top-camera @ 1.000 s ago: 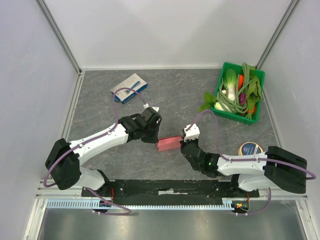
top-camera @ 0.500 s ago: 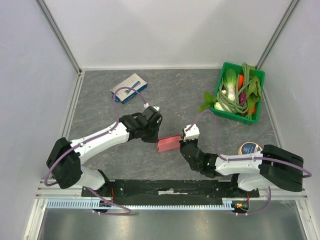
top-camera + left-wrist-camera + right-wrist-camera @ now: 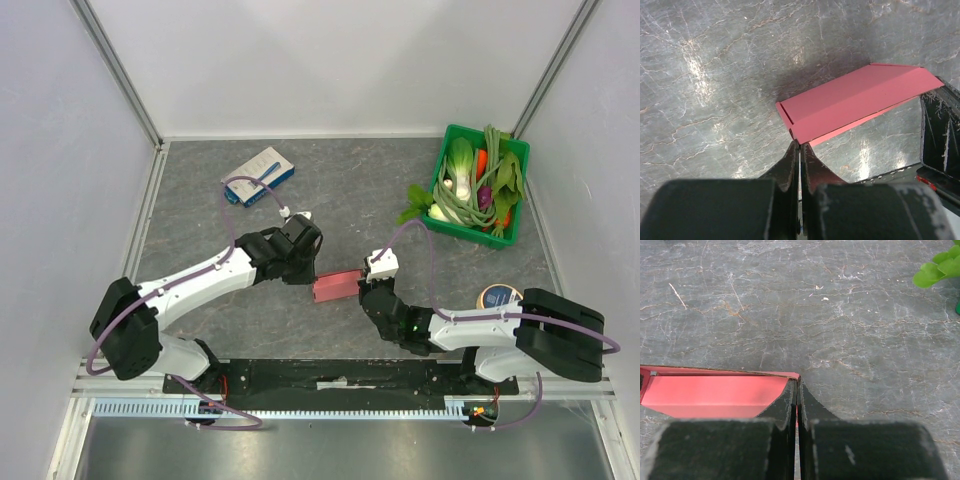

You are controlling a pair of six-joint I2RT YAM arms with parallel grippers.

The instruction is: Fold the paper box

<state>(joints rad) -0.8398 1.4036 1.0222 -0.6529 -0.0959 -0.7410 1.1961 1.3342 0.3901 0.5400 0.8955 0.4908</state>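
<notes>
The paper box (image 3: 336, 286) is a pink-red card piece, partly folded, held between both arms just above the grey table near the front middle. My left gripper (image 3: 309, 276) is shut on its left end; in the left wrist view the fingertips (image 3: 800, 146) pinch the box's near corner (image 3: 850, 102). My right gripper (image 3: 362, 288) is shut on its right end; in the right wrist view its jaws (image 3: 798, 382) clamp the right edge of the box (image 3: 710, 395), with card showing between the fingers.
A white-and-blue box (image 3: 258, 176) lies at the back left. A green basket (image 3: 515, 190) of vegetables stands at the back right. A round tin (image 3: 500, 297) sits by the right arm. Walls close in on three sides.
The left arm's cable has shifted slightly and the box has moved a touch left. Both grips hold as before.
</notes>
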